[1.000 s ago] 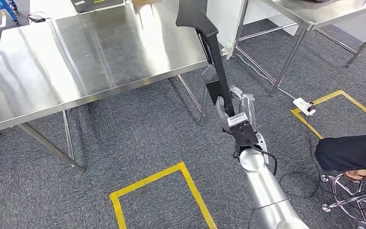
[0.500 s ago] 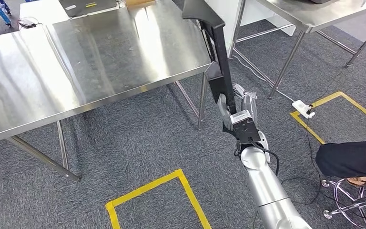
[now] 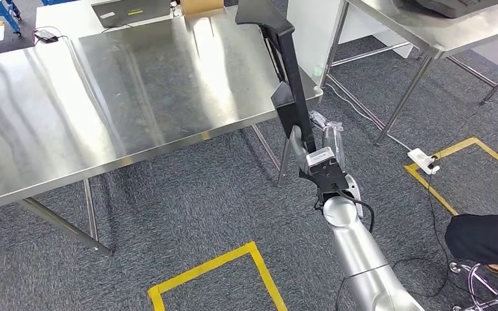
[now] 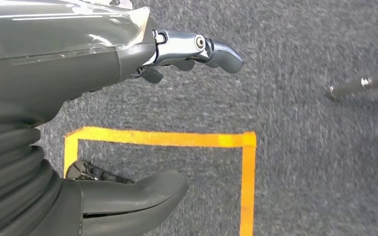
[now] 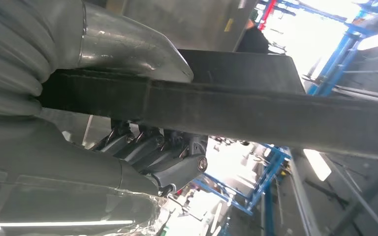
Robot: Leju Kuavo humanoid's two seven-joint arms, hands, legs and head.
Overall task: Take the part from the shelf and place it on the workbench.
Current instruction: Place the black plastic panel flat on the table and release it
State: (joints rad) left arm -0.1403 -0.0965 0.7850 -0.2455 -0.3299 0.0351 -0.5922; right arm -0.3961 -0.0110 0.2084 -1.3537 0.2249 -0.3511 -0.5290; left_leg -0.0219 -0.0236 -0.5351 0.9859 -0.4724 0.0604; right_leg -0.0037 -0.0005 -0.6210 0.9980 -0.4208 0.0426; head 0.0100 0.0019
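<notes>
The long black angular plastic part (image 3: 290, 71) stands nearly upright in the right hand (image 3: 320, 144), which clamps its lower end — its top leans out over the near right corner of the shiny steel bench (image 3: 123, 97). The bench lies ahead and left of that hand. The left hand (image 4: 128, 123) hangs over carpet, fingers apart and holding nothing.

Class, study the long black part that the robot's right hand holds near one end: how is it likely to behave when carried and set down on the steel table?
The long black part probably stays stiff: it stands nearly upright without sagging. Held low by the right hand, it may swing or lever in the grip. On the smooth steel table it would likely slide easily.
</notes>
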